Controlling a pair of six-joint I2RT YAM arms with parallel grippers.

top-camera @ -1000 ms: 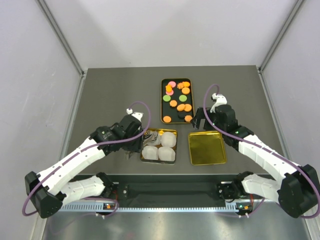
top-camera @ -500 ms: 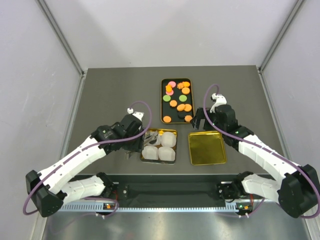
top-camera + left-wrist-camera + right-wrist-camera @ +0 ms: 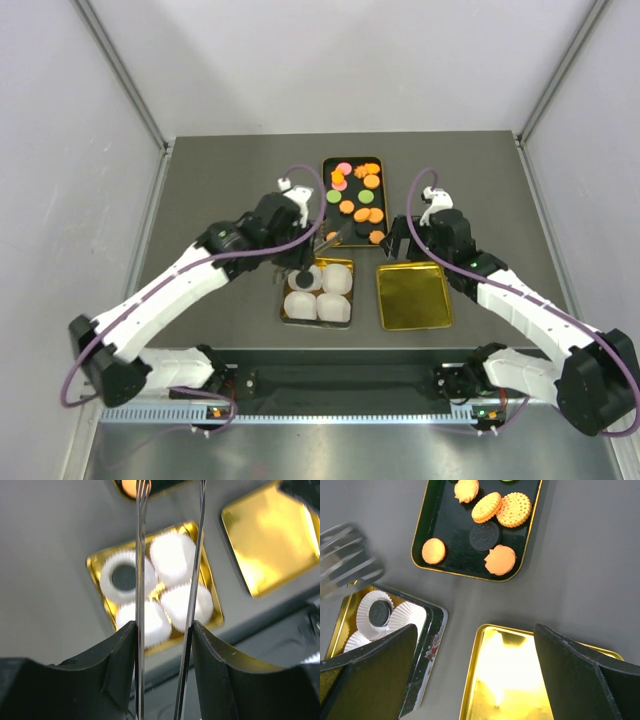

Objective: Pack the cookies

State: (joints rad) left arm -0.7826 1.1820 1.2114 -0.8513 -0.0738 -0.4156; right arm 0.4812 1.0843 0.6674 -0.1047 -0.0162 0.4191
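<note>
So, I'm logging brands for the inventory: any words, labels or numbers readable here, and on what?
None can be read.
The black cookie on the dark tray has embossed marks, too blurred to read.
The tin bears a printed pattern on its side, no legible words.

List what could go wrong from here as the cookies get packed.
The thin tongs pinched in the left hand could twist or slip while lifting a cookie. The paper liners sit crowded in the tin; a lowered cookie may tip or drag one. The open right hand hovers by the tray's near corner, where the tongs might strike it.
</note>
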